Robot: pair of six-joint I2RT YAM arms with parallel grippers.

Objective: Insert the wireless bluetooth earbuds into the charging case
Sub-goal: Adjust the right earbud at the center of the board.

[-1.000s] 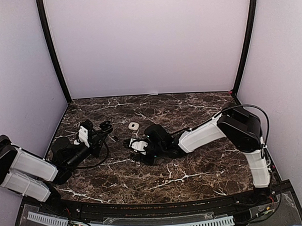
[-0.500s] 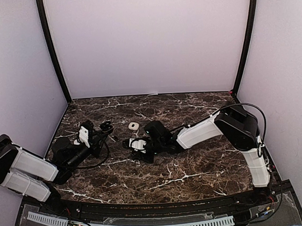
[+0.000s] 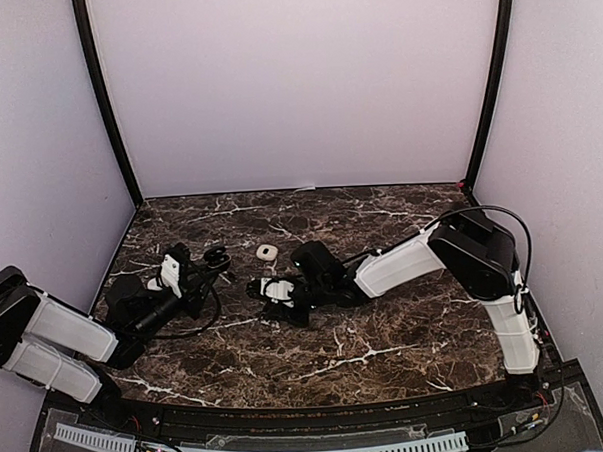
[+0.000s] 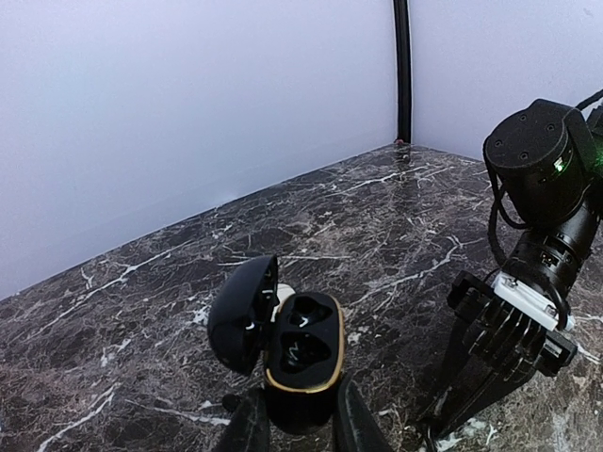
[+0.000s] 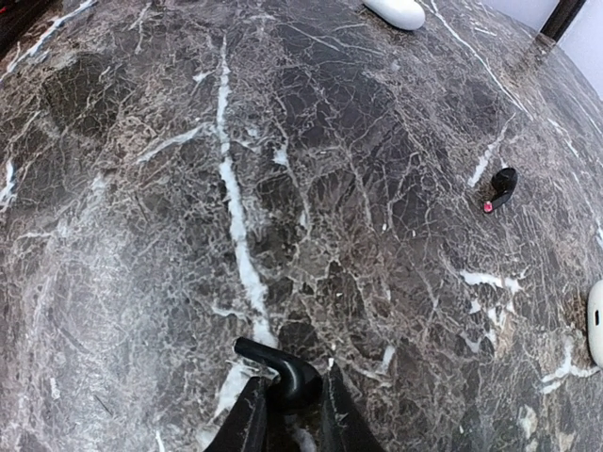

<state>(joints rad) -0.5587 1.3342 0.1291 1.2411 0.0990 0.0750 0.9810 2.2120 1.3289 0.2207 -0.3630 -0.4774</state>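
The charging case [image 4: 303, 356] is black with a gold rim. Its lid [image 4: 238, 315] is swung open to the left and both sockets show empty. My left gripper [image 4: 300, 414] is shut on the case's lower body and holds it above the table; in the top view the left gripper [image 3: 205, 262] is at the left. My right gripper [image 5: 287, 403] is low over the marble [image 5: 141, 235], shut on a black earbud [image 5: 294, 373] whose stem points left. A second black earbud [image 5: 500, 186] with a red tip lies loose to the far right of it.
A small white oval thing [image 3: 268, 251] lies between the two grippers toward the back. White rounded shapes show at the top edge [image 5: 396, 9] and right edge [image 5: 595, 322] of the right wrist view. The right arm [image 4: 528, 282] stands close to the case's right.
The right gripper's fingers have closed onto the black earbud, and its arm has edged slightly left. The left gripper keeps its hold on the case and has barely shifted.
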